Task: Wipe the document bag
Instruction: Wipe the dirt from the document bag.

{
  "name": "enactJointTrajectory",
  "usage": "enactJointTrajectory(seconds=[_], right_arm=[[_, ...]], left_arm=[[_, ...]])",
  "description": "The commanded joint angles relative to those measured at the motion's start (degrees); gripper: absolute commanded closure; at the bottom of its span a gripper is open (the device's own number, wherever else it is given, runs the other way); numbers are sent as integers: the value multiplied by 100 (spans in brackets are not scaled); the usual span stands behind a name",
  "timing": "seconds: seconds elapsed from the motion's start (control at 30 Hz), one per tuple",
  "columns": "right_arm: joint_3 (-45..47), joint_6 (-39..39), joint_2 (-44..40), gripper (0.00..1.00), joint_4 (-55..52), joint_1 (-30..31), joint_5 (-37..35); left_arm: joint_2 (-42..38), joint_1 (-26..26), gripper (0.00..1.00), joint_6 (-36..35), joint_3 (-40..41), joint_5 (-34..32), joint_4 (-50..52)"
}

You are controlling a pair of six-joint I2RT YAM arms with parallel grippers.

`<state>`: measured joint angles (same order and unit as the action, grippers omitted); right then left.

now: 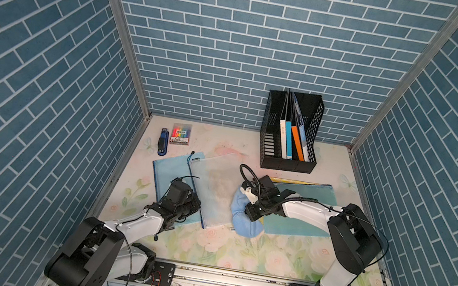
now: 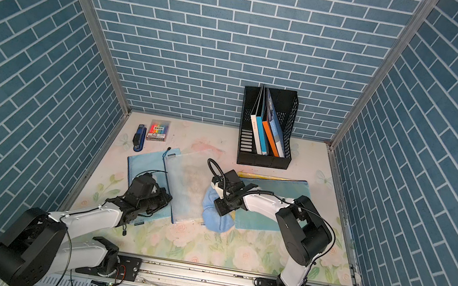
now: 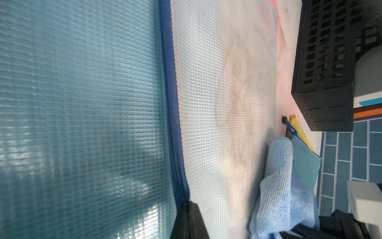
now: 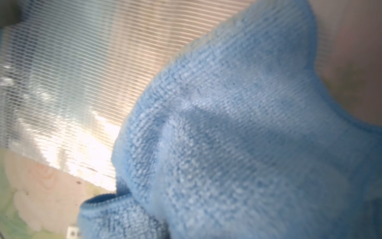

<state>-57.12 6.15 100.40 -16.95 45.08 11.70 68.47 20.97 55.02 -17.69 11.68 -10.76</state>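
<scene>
Blue cloth [image 1: 240, 219] clamped in the right fingers [image 1: 248, 197], 4 o'clock of the bag [image 1: 207, 190]; left fingers [image 3: 190, 219] together, pinning it. The smudge [image 1: 219, 183] looks unwiped, so most is left.

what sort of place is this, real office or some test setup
Probably a mock office desk inside a robot test cell: blue brick-pattern wall panels on a metal frame, a black perforated plastic file rack holding books, and two robot arms bolted to an aluminium rail.
</scene>
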Motion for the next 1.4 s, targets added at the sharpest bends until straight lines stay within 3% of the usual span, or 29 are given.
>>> enactJointTrajectory(seconds=[0.0, 0.2, 0.47, 0.63, 0.77, 0.93, 1.07, 1.17, 1.37], right_arm=[[10, -50, -48, 89, -437, -114, -422], [-627, 213, 415, 88, -368, -43, -124], [-2757, 241, 1720, 87, -546, 1057, 664], [-3179, 466, 2105, 87, -508, 1229, 1016], [-3148, 325, 2157, 88, -911, 1051, 665], [-2684, 523, 1852, 88, -933, 142, 395], [-2729, 205, 1751, 88, -1286, -390, -136], [-2933, -32, 1873, 88, -1544, -440, -430], [-2874, 141, 1939, 88, -1187, -131, -54]], left_arm=[[-70, -23, 100, -195, -94, 54, 207], [-60, -23, 100, -194, -41, 204, 121], [-77, -6, 100, -185, -40, 330, 75], [-122, 3, 100, -194, -8, 327, 127], [-123, 3, 100, -190, 30, 387, 108], [-289, 3, 100, -202, 69, 361, 236], [-454, 2, 100, -169, 179, 361, 302], [-511, 3, 100, -160, 248, 377, 321], [-395, 1, 100, -154, 228, 431, 308]])
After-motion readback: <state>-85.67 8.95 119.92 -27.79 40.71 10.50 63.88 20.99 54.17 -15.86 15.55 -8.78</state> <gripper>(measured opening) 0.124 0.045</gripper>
